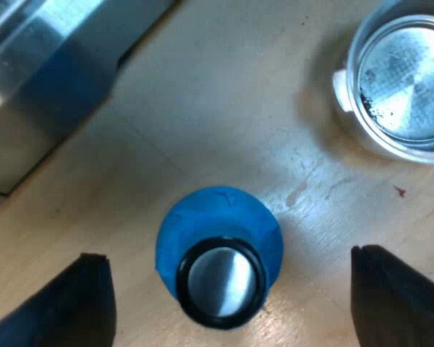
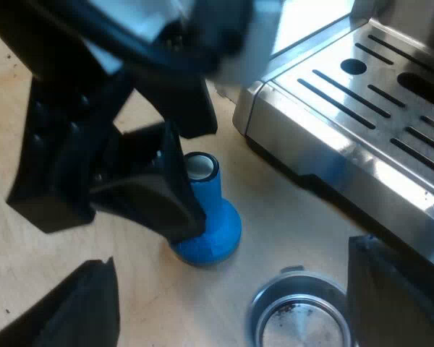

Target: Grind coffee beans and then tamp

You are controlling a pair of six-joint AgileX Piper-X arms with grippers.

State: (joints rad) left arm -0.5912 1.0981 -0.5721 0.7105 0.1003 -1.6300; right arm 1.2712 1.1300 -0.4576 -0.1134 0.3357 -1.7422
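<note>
the blue tamper (image 1: 218,264) stands upright on the counter (image 1: 224,108), near the metal holder (image 1: 401,79) and the espresso machine (image 2: 362,123). your left arm looks straight down on it, left fingers (image 1: 79,303) released, spread wide either side. your right fingers (image 2: 390,289) hang apart over the holder.

left gripper (image 1: 230,253): two matte black fingers (image 1: 65,303), blunt squared tips | its body over blue tamper (image 2: 215,230): black, angular, flat-sided | right gripper (image 2: 231,253): same black wedge fingers
</note>
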